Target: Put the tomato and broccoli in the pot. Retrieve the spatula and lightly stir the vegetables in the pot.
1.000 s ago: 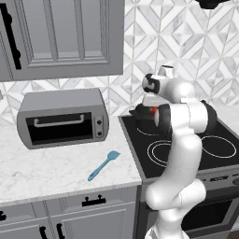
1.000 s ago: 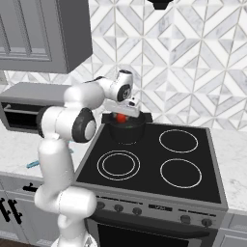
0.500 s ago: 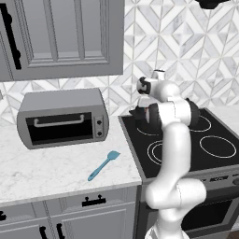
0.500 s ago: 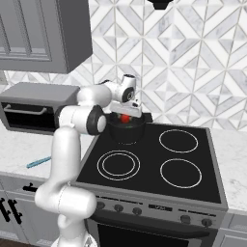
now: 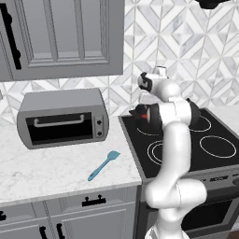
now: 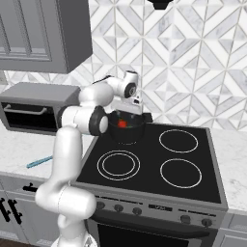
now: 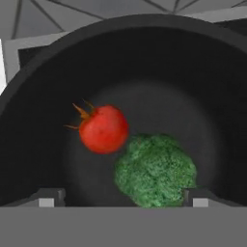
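The dark pot (image 7: 29, 96) stands on the stove's back left burner, also seen as the pot (image 6: 126, 132) and the pot (image 5: 138, 113). On its floor the red tomato (image 7: 102, 129) lies beside the green broccoli (image 7: 155, 171), the two nearly touching. My gripper (image 7: 124, 197) hangs open just above them, fingertips (image 7: 48, 197) wide apart and holding nothing. From the base, the gripper (image 6: 131, 110) points down into the pot, with the tomato (image 6: 122, 124) showing under it. The light blue spatula (image 5: 103, 165) lies flat on the counter left of the stove, as does the spatula (image 6: 39, 161).
A grey toaster oven (image 5: 63, 116) sits at the counter's back left, under upper cabinets (image 5: 60, 37). The black stove top (image 6: 164, 159) has other burners to the right and front. A tiled wall stands close behind the pot.
The arm reached forward over the pot and the gripper opened. The broccoli now lies loose on the pot's floor beside the tomato.
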